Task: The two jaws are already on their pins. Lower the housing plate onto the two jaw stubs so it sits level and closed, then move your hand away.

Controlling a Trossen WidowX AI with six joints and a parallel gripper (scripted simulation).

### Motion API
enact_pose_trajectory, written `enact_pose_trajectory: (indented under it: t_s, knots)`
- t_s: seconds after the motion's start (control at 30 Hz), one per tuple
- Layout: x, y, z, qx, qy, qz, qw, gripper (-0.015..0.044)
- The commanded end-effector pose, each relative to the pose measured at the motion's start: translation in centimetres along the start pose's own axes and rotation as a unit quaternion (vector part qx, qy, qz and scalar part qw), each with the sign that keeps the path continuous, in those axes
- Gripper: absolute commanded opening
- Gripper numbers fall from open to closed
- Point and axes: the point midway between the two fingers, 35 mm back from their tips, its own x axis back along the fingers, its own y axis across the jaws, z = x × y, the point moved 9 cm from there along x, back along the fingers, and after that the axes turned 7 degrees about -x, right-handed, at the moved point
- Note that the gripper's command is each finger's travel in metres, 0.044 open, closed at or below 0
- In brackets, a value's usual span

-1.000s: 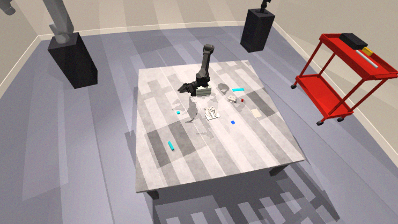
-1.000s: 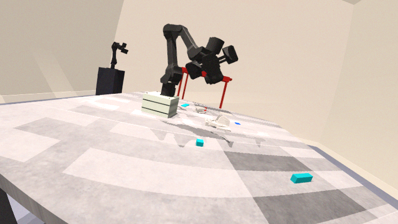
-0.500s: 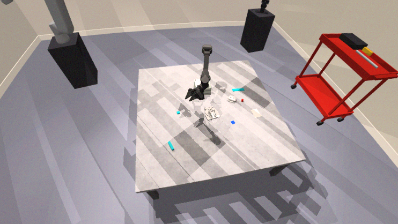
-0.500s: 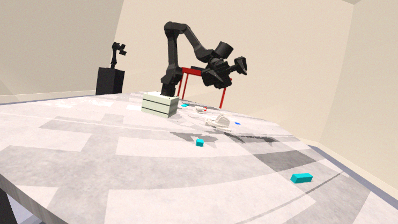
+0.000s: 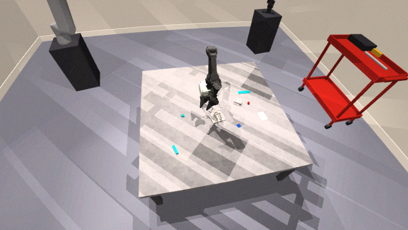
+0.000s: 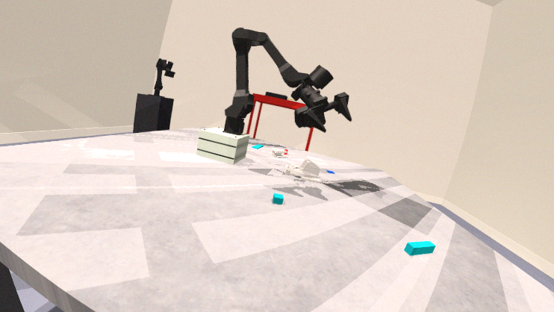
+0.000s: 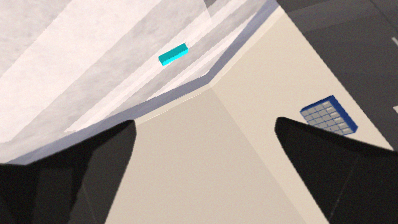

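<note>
My gripper [image 5: 204, 108] [image 6: 337, 125] [image 7: 207, 125] is open and empty, high above the table; the wrist view shows both fingers spread with nothing between. A cream base plate [image 5: 223, 118] lies on the table in front of the arm, lower than the gripper. Cream curved parts [image 6: 310, 169] stand up from it; I cannot tell the jaws, stubs and pins apart. A small white part with raised bits [image 5: 237, 101] [image 6: 278, 153] lies behind it to the right. A flat pale plate [image 5: 262, 115] lies further right. I cannot tell which piece is the housing plate.
Cyan bars lie at the back right [image 5: 243, 92] [image 6: 257, 146] and front left [image 5: 175, 149] [image 6: 419, 248] [image 7: 173, 54]. A cyan block [image 5: 182, 115] [image 6: 278, 198], a blue piece [image 5: 238, 125] [image 6: 330, 172] and a red piece [image 5: 248, 103] [image 6: 286, 151] lie nearby. A red cart stands beyond the table.
</note>
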Motion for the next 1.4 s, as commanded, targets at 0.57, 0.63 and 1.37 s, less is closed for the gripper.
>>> enact_pose_trajectory:
  t_s: [0.57, 0.63, 1.37]
  knots:
    - [4.0, -2.8, -8.1, 0.074, -0.205, 0.004, 0.976, 0.0440]
    - [4.5, -2.9, -8.8, 0.083, -0.224, 0.002, 0.971, 0.0440]
    - [12.5, -2.6, -16.2, 0.193, -0.401, -0.054, 0.894, 0.0440]
